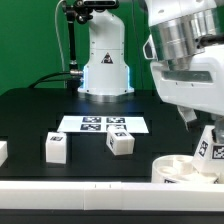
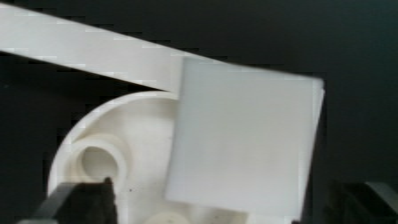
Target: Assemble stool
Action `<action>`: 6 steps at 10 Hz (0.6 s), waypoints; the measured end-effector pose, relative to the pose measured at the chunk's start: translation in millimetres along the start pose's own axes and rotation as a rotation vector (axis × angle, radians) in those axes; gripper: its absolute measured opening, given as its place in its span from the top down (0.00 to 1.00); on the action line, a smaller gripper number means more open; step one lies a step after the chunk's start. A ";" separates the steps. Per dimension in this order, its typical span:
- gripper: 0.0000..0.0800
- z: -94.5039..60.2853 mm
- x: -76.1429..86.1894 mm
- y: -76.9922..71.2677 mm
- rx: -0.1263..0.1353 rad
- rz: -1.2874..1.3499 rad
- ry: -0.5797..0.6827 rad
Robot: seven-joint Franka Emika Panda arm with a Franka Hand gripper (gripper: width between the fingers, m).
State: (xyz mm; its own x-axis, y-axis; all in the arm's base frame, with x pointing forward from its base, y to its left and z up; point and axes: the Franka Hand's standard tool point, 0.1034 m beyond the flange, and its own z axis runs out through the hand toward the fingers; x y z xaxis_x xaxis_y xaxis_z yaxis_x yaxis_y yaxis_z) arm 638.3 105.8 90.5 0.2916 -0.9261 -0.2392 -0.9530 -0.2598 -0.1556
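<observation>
A long white rail (image 1: 70, 187) runs along the front edge of the black desk (image 1: 30, 115), nearest the exterior camera, across the six o'clock side of the exterior view. Just behind it, at four o'clock, the round white seat (image 1: 170, 168) lies flat, partly cut off by the picture's edge. An upright leg (image 1: 208, 150) stands on the seat, its black-and-white tag facing the camera. The gripper (image 1: 200, 122) hangs right over the top of this leg, at three o'clock; from this side its width is hard to read. The first loose leg (image 1: 56, 147) sits at eight o'clock and the second loose leg (image 1: 121, 142) just below the centre, well apart from each other and from the seat. Behind them, at the centre, lies the marker board (image 1: 103, 124). Beyond it, at twelve o'clock, stands the arm's white base (image 1: 105, 65). A white piece (image 1: 2, 152) at nine o'clock is cut off too much to name.

In the wrist view the upright leg (image 2: 249, 130) is closest, a plain white block filling much of the frame. The seat (image 2: 111, 130) lies beneath it, with a round hole open beside the leg. The rail (image 2: 71, 45) crosses behind the seat. One dark finger (image 2: 71, 200) shows by the hole, with a clear gap between it and the leg. The gripper stands wide open and has hold of nothing.
</observation>
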 end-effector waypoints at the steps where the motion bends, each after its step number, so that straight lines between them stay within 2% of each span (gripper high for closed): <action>1: 0.22 -4.6 -4.6 -5.3 0.001 -0.057 0.006; 2: 0.20 -7.0 -9.4 -6.9 -0.003 -0.156 0.011; 6: 0.19 -3.9 -5.9 -4.4 -0.009 -0.457 0.009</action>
State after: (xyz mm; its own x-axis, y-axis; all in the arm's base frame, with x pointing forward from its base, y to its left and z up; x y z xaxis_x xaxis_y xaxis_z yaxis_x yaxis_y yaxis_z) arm 640.5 111.3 96.3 0.6815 -0.7184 -0.1397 -0.7276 -0.6446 -0.2345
